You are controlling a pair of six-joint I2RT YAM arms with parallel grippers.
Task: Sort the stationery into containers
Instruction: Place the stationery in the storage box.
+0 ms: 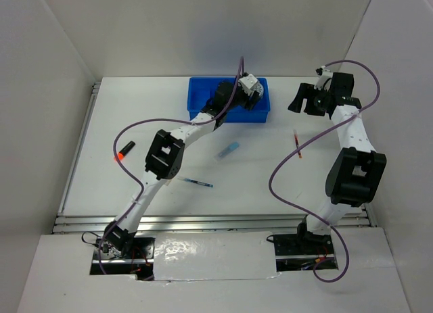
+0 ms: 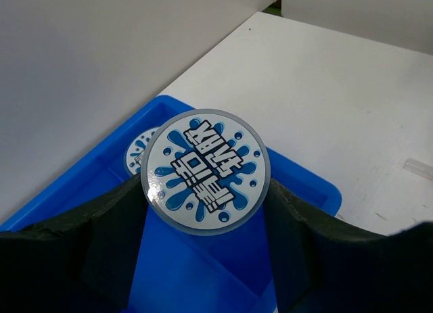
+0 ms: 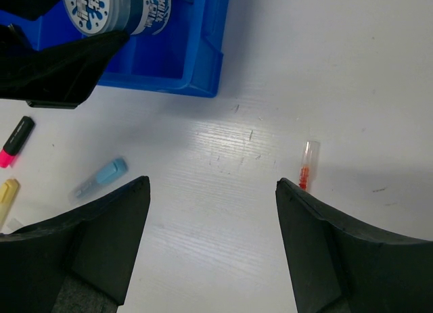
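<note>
Your left tool [image 2: 203, 195] is closed partway onto a roll [image 2: 206, 167], its pads pinching the rim on opposite sides across the full width, printed face toward the wrist camera. It hangs over the tray [image 2: 308, 188], in which a second roll [image 2: 137, 153] already lies flat. Judge the roll as light and stiff, with a smooth, glossy curved wall. It should not crush, but it could swivel or slide between the pads if you squeeze off-centre, so hold it on the true diameter. Expect it to run off on its edge if you let it go tilted. Your right tool [image 3: 213, 184] is wide open and holds nothing, over the bench [image 3: 352, 69] just beside the tray, with a blue marker [image 3: 101, 180] lying near it. That marker looks light, hard and slick, so take it across the barrel at mid-length.
</note>
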